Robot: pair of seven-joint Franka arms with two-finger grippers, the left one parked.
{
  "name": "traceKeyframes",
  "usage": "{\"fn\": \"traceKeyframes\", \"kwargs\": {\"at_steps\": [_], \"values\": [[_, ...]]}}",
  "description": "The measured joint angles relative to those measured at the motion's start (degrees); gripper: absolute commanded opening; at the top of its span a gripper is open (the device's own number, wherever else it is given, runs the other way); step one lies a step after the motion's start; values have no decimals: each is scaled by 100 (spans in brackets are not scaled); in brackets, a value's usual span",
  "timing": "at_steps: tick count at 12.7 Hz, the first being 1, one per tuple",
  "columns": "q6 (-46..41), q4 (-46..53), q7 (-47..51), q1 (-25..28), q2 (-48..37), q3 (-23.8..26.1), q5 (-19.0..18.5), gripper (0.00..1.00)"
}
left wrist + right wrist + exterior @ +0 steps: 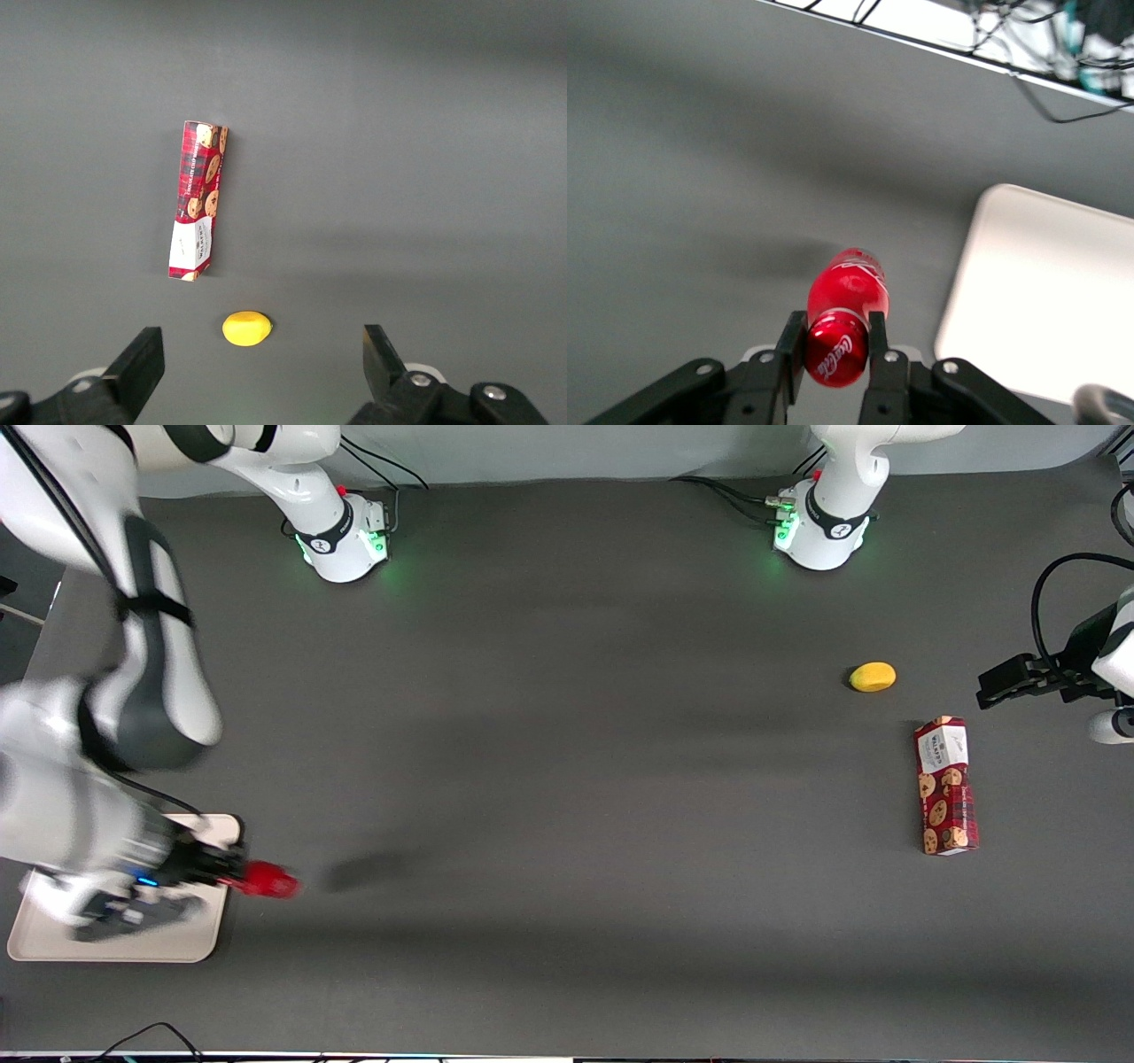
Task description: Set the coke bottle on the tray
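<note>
My right gripper (237, 872) is shut on the coke bottle (268, 880), a small all-red bottle held upright above the table at the working arm's end. In the right wrist view the two black fingers (792, 343) clamp the bottle (846, 301) on both sides, its white script logo showing. The cream-beige tray (190, 943) lies on the table under my wrist and arm, which cover much of it. The bottle hangs just past the tray's rim, over the dark table, beside the tray (1045, 292).
A long red cookie box (946, 786) and a yellow lemon-like fruit (873, 677) lie toward the parked arm's end of the table; both show in the left wrist view, the box (197, 199) and the fruit (246, 328). Cables run along the table's front edge (1028, 80).
</note>
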Motion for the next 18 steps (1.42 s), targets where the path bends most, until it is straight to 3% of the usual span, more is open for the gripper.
{"fn": "traceKeyframes", "kwargs": {"at_steps": [4, 9, 14, 18], "values": [[-916, 19, -2225, -51, -899, -1101, 10, 0], [-821, -213, -4726, -285, -932, -2399, 166, 0], [876, -581, -6489, -1285, 28, -2461, 975, 0], [1469, -517, -6678, -1363, 974, -2419, 1446, 0]]}}
